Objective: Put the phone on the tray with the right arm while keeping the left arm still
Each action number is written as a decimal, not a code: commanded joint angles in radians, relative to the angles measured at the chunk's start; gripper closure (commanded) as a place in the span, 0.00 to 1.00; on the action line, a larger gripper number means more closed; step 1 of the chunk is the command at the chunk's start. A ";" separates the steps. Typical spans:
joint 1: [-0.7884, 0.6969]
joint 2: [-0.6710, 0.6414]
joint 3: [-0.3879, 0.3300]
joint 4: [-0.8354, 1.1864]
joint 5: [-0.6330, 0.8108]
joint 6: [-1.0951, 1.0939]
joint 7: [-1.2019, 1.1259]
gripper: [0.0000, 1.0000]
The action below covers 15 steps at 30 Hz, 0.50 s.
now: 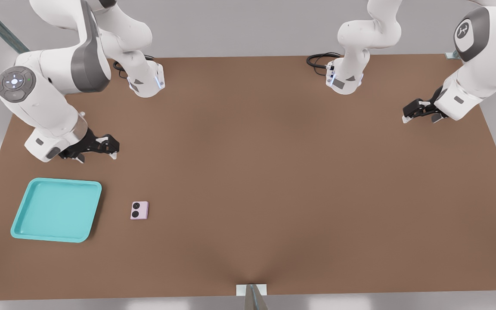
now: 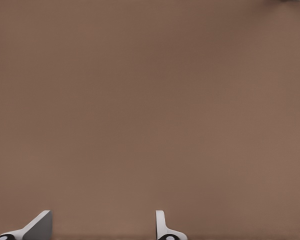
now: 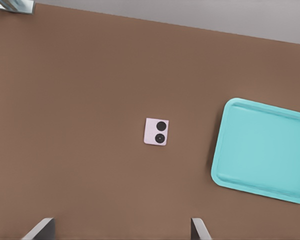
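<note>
Right arm's gripper [image 1: 97, 150] hangs over bare brown table [image 1: 274, 172], fingers spread wide and holding nothing, likely staged for the reach. Pink folded phone [image 1: 139, 210] lies flat, lenses up, at the gripper's 5 o'clock in the front view. Turquoise tray [image 1: 56, 209] sits near the phone's 9 o'clock, apart from it.

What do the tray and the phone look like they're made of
The tray looks like moulded plastic: uniform turquoise, rounded corners, a soft sheen on its raised rim. The phone seems to be matte pale pink plastic or coated metal, with two glossy black lenses. The open gripper hangs above the table, apart from both.
</note>
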State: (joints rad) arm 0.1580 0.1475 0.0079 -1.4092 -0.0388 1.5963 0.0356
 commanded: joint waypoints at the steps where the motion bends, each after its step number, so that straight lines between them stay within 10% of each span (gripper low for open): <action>1: -0.024 0.000 0.000 -0.002 -0.003 -0.004 0.063 0.00; 15: -0.028 0.397 0.003 -0.136 0.014 0.542 0.090 0.00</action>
State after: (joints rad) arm 0.1312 0.5293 0.0110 -1.5444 -0.0268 1.9493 0.0753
